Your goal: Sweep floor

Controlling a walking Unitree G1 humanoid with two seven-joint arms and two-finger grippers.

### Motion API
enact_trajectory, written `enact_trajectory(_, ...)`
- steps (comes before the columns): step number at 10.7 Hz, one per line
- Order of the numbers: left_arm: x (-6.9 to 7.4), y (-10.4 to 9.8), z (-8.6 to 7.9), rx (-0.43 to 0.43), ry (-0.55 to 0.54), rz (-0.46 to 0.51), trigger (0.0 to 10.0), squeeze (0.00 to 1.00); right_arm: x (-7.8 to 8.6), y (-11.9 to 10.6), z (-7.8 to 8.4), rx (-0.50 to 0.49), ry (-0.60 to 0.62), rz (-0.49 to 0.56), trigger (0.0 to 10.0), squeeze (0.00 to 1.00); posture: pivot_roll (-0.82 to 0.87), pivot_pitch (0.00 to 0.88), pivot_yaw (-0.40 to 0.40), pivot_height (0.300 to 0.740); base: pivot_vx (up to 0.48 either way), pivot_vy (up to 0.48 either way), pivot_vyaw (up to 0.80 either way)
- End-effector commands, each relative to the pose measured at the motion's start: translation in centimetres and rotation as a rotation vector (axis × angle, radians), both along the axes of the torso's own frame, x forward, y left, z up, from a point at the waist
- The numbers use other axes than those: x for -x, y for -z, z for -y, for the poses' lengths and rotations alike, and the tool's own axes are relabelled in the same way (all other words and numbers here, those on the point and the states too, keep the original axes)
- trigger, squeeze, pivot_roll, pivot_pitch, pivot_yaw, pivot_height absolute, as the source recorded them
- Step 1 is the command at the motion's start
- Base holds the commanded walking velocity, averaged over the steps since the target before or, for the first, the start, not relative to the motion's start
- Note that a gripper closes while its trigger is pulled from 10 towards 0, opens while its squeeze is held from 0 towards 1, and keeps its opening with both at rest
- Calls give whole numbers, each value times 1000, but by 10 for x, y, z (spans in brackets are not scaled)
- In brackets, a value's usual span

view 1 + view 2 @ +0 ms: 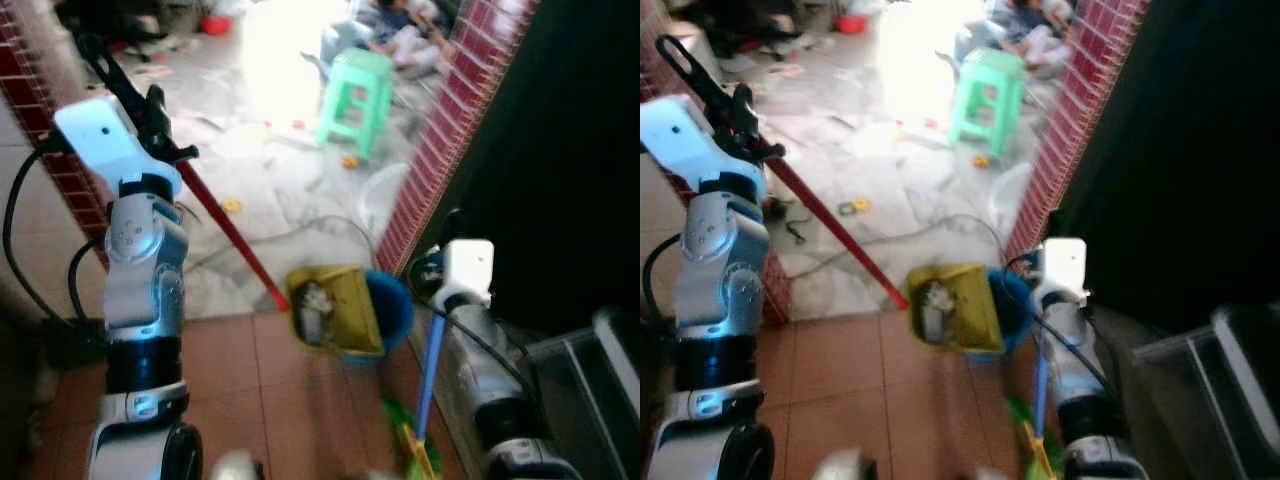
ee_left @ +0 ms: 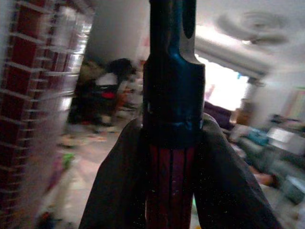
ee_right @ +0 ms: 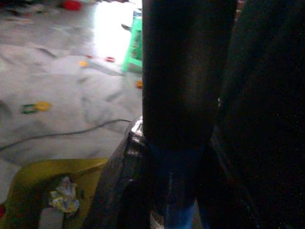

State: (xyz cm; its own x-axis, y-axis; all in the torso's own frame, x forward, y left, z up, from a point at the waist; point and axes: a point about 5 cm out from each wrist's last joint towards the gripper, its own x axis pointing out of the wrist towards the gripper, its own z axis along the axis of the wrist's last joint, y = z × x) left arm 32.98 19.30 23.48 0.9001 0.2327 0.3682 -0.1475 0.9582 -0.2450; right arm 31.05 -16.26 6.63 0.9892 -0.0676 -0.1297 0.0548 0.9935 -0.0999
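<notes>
My left gripper (image 1: 147,108) is raised at the left, shut on the black-capped top of a long red handle (image 1: 228,232). That handle slants down to a yellow dustpan (image 1: 340,305) holding crumpled paper (image 3: 64,198) and scraps. The pan is tipped over a blue bin (image 1: 398,305). My right gripper (image 1: 436,272) is low at the right, shut on a blue broom handle (image 1: 430,370). The broom's green bristles (image 1: 412,442) rest on the brown tiles beside my right arm. In the left wrist view the red handle (image 2: 170,191) sits between the fingers.
A red brick wall (image 1: 440,140) runs along the right, with a dark panel beside it. A brick pillar (image 1: 40,110) stands behind my left arm. On the pale floor ahead are a green stool (image 1: 360,95), a cable (image 1: 300,235), small toys and people (image 1: 400,30) sitting far back.
</notes>
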Motion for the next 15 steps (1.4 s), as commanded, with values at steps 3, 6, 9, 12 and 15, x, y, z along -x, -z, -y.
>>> enact_trajectory(3, 3, -22, 12, -70, 15, 105, 10000, 0, -5, -11, 9, -2, 23, 48, 10000, 0, -17, 0, -42, 740, 399, -262, 0)
enact_trajectory(6, 5, -19, 19, -82, 34, 104, 10000, 0, -7, -13, 3, -11, 13, 57, 10000, 0, -14, 0, -39, 740, 401, -260, 0)
enact_trajectory(9, 6, -21, 19, -97, 21, 118, 10000, 0, -8, -12, 1, -15, 6, 58, 10000, 0, -12, 0, -42, 740, 396, -266, 0)
enact_trajectory(12, 9, -29, 32, -258, 34, 194, 10000, 0, -9, -13, 1, -12, 5, 61, 10000, 0, -10, 0, -45, 740, 0, 0, 0)
enact_trajectory(15, 11, -17, 62, -335, 147, 221, 10000, 0, -11, -13, 1, -15, 0, 62, 10000, 0, -9, 0, -51, 740, 0, 0, 0)
